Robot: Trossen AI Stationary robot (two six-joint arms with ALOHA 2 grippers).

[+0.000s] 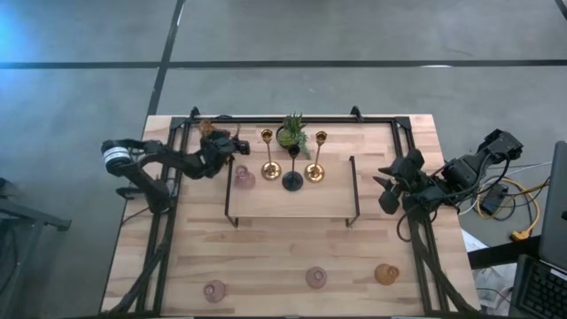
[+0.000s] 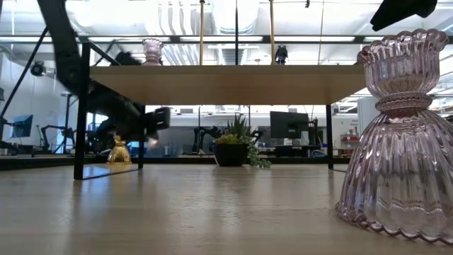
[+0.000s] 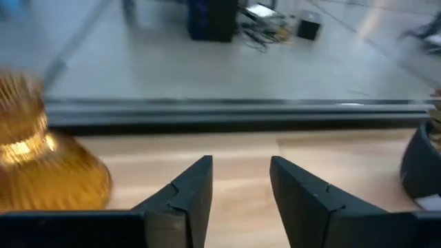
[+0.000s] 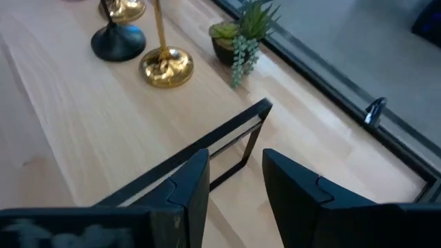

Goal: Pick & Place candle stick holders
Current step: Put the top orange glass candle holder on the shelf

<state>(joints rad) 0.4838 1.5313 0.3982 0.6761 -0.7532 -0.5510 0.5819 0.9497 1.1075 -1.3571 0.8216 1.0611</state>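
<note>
The left gripper [image 3: 238, 189] stands with its jaws parted and empty, an amber holder [image 3: 41, 162] just beside them on the table, likely just released. Farther off, the right gripper [image 4: 234, 182], also part-open and holding nothing, waits short of the shelf [image 4: 227, 134].

Two dark, near-black arms are seen in the high view, built of chunky jointed segments. A white band with dark marking is carried on the left arm [image 1: 115, 157] at the left of the frame. Black cables are trailed from the right arm [image 1: 469, 168] at the right edge. Matte black, flat-faced, wedge-shaped fingers [image 3: 186, 200] with stepped notches are shown in both wrist views.
</note>
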